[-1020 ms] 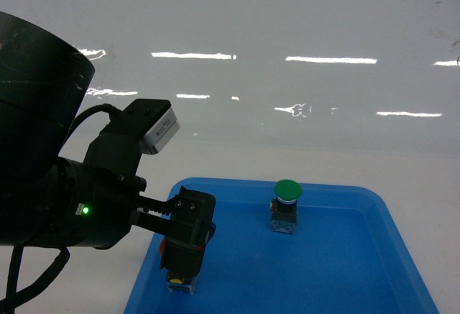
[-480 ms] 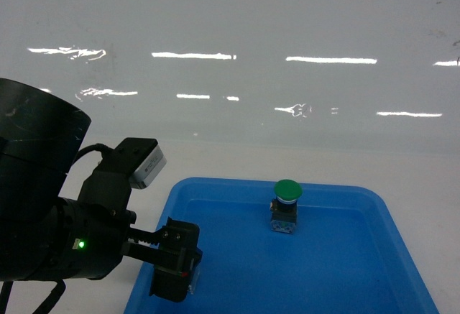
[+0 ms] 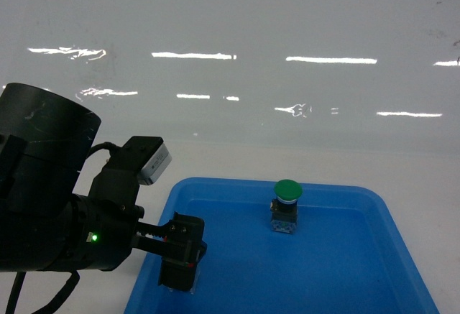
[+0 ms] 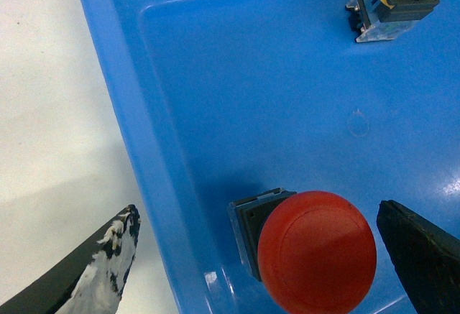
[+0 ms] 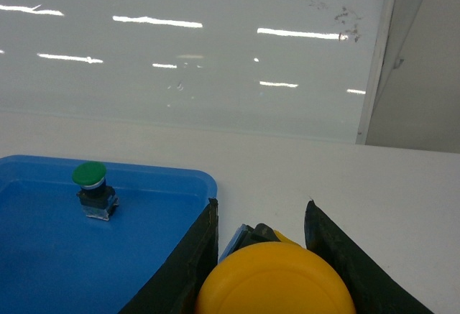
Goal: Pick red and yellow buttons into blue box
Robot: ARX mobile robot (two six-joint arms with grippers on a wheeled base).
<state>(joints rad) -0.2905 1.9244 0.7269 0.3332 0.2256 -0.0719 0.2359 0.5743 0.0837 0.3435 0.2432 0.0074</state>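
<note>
Left pincer (image 4: pixel 269 256) was wide open, fingers straddling the red button (image 4: pixel 316 251), not touching it. Button sat in the tray's (image 4: pixel 215 77) near-left corner, cap facing the wrist camera, directly between the fingers. Right pincer (image 5: pixel 262 238) gripped the yellow button (image 5: pixel 275 282), off the tray's right edge above the tabletop (image 5: pixel 345 185). Blue box not visible.

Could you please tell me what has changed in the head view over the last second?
The left gripper dropped lower over the near-left part of the blue tray; the red button seen beneath it earlier is now hidden in the head view, while the wrist view shows it lying between open fingers. The green button stayed put.
</note>
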